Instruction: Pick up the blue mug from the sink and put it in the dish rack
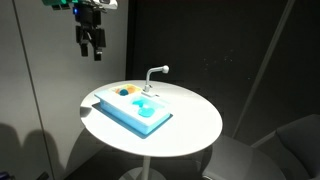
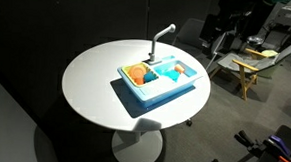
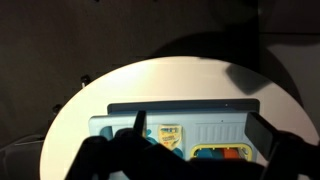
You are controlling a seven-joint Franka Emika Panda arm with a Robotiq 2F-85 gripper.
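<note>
While the gripper (image 1: 92, 47) hangs high above the table (image 1: 195, 125) in an exterior view, its jaws stand parted with nothing between them; the wrist view shows both dark fingers (image 3: 140, 125) spread wide at the bottom of the picture, with the toy unit beneath and ahead of them.

Well below the jaws and off to one side sits the sink (image 1: 128, 117), the recessed basin of a light blue tray unit; the blue mug (image 1: 146, 107) appears to lie in that basin, a tiny bright blue shape hardly set off from the paler blue around it; in the other exterior view it shows as a small blue form (image 2: 170, 72) near the middle of the tray, its handle and rim too small to make out.

Judging by its size and toy look, the mug is probably light, stiff plastic, smooth and rather slippery; a pinch across the rim or straight across the body seems the safest hold, with gentle closing so it does not squirt out or tip.

Farther from the jaws, the curved grey-white faucet (image 1: 156, 73) rises at the tray's edge; the dish rack (image 2: 138, 76), the yellow section at one end, lies just beside the basin, so the carry should be short.
</note>
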